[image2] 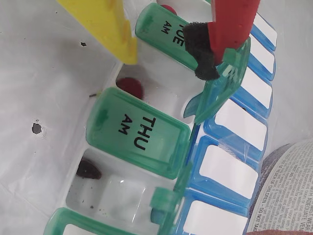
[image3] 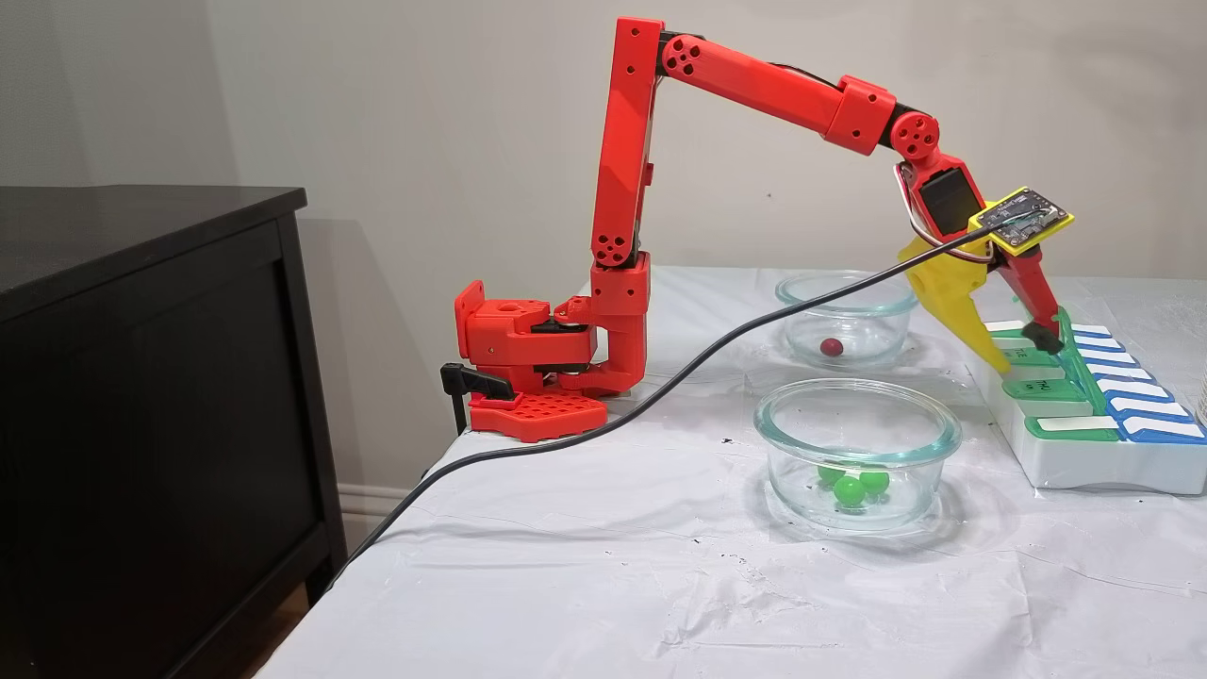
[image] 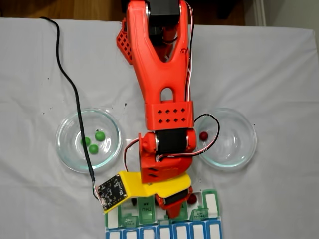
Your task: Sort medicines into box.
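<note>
Arm: red arm (image3: 754,85) reaches out from its base and dips over the pill box (image: 164,219); posture suits a drop into, or work on, a compartment.
Gripper: gripper (image2: 166,49) sits over the green lid row; yellow fixed finger (image2: 105,24) and red moving finger (image2: 230,22) stand apart, nothing between them; judged released; the red finger's black pad (image2: 200,51) is touching a raised green lid (image2: 220,85), probably holding or tipping it open.
Pill box: green lids marked THU AM (image2: 137,132) and TUE AM (image2: 168,32) lie closed; the compartment between them is open and holds a red ball (image2: 131,87); a second red ball (image2: 168,8) shows beyond the TUE lid; an open compartment nearer the camera holds a dark lump (image2: 89,170), identity unclear; blue-and-white row (image2: 234,122) closed.
Left dish, overhead: glass dish (image: 67,152) holds three green balls (image: 93,142), untouched.
Right dish, overhead: glass dish (image: 244,149) holds one red ball (image: 203,135).
Progress (judgement): two reds delivered, one red and three greens left.
Risk (judgement): the lid may snap shut once the pad leaves it.
</note>
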`<state>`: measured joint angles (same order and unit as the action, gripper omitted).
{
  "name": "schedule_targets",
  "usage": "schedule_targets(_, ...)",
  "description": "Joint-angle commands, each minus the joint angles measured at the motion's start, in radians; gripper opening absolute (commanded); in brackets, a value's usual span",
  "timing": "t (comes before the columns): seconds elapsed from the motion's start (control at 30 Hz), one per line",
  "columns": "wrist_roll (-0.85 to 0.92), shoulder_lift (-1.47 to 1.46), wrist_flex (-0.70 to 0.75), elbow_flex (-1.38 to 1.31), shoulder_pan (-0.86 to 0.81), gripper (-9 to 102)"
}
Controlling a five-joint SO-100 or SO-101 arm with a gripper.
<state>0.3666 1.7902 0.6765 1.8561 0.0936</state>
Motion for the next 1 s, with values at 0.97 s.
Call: schedule_targets(0.97,0.606,0.247,0.566,-0.067,0.495,0)
